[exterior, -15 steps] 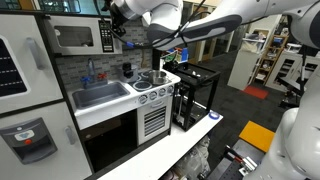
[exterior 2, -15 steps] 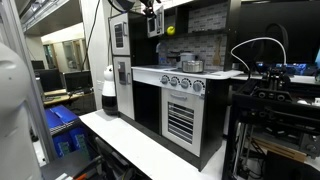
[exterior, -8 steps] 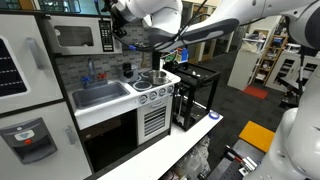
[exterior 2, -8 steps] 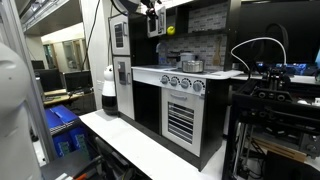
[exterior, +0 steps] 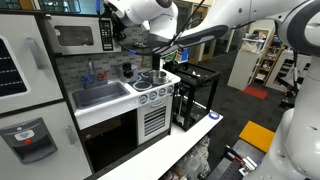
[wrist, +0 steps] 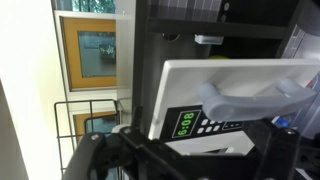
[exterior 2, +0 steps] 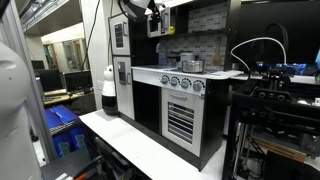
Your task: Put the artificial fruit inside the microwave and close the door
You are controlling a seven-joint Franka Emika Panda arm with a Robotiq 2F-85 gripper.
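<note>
The gripper (exterior: 112,30) hung close to the microwave (exterior: 78,37), facing its door (wrist: 190,85). Its fingers were spread fully open and held nothing.

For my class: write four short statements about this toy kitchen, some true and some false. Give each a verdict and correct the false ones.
1. The microwave sits higher than the sink. True.
2. In the wrist view the microwave's display reads 6:08. True.
3. The gripper is down in the sink. False: it is up beside the microwave.
4. The pots stand in the sink. False: they stand beside it, above the knobs.
</note>
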